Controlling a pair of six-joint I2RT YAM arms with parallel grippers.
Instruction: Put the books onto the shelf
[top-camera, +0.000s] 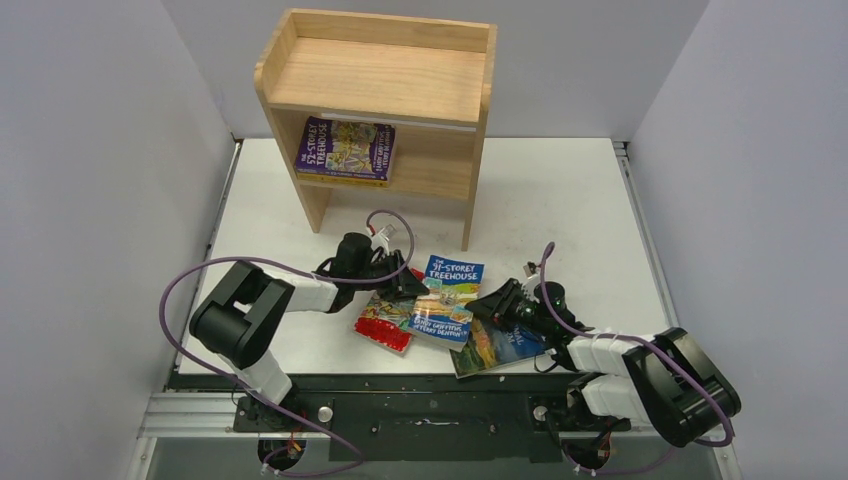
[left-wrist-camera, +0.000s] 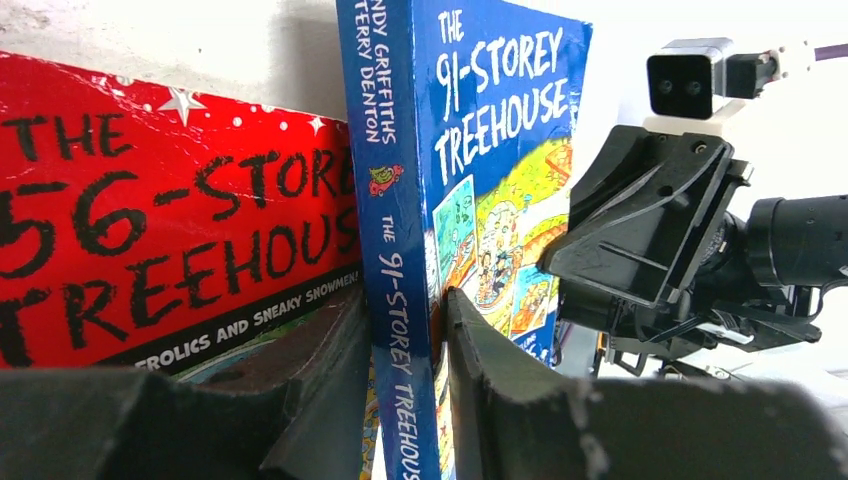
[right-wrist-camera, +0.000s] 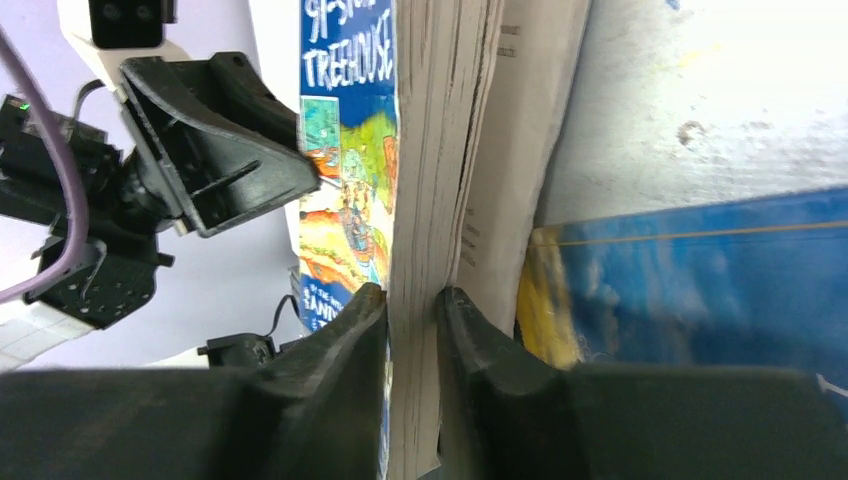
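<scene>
So far two books are home: the shelf (top-camera: 283, 62) stands at the far side of the table (top-camera: 560, 200), and the purple book (top-camera: 345, 150) lies flat on a yellow one on its inner board, while its rimmed top holds nothing. At least three books are left, in a loose pile near the arms: the blue book (top-camera: 447, 300) in the middle, the red book (top-camera: 385, 322) at its left and the landscape book (top-camera: 495, 348) at its right.

The blue one looks like the step in hand. The left gripper (left-wrist-camera: 408, 320) is clamped on its spine edge. The right gripper (right-wrist-camera: 412, 300) pinches the page edges opposite, with some leaves and the back cover outside that pinch.

The right arm covers much of the landscape book, and its title is too small to read.
</scene>
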